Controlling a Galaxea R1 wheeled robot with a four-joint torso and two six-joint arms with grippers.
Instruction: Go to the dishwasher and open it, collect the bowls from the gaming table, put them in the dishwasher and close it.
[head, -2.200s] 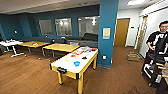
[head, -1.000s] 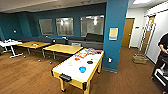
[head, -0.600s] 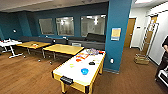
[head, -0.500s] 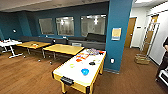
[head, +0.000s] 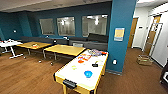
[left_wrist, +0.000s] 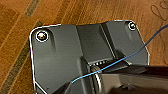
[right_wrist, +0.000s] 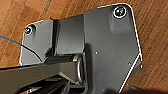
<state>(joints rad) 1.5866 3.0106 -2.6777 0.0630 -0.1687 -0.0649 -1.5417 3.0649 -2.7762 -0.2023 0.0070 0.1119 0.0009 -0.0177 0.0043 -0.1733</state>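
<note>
Closer now than a moment ago: the gaming table (head: 82, 68) sits larger in the head view, at about 6 o'clock, since the camera has driven toward it; the person seen earlier at 3 o'clock is gone from view. White glossy top, yellow sides, one short end toward the camera. On it: a blue bowl (head: 88, 74) near the close end, a small dark item (head: 95, 65) mid-top, and a blurred cluster (head: 96, 52) at the far end, possibly more bowls, too smeared to sort. Two yellow tables (head: 65, 49) at 10 o'clock, on a wood floor (head: 22, 75). Teal pillar (head: 121, 35) at 1 o'clock, just beyond the gaming table. Cardboard box (head: 143, 60) at 3 o'clock. Grippers: whether the fingers are spread or closed cannot be told; both wrist views give a dark plate over floor.
</note>
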